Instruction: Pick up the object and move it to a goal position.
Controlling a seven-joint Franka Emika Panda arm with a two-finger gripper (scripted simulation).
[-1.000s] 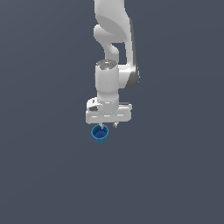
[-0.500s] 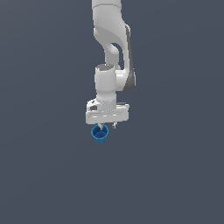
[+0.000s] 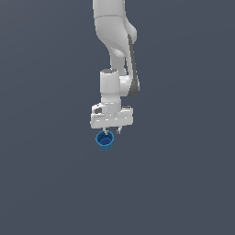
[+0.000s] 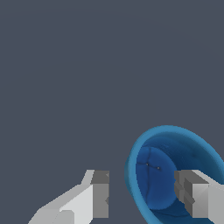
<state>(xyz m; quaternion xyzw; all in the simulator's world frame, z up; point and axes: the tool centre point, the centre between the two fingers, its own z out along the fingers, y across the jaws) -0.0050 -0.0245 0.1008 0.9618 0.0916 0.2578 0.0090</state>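
Looking down, we see our gripper open around the wall of the blue cup: one finger inside, one outside. The cup stands under the hand, opening up.

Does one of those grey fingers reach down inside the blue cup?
Yes: in the wrist view one finger sits inside the blue cup, while the other stands outside its wall, so the gripper straddles the rim.
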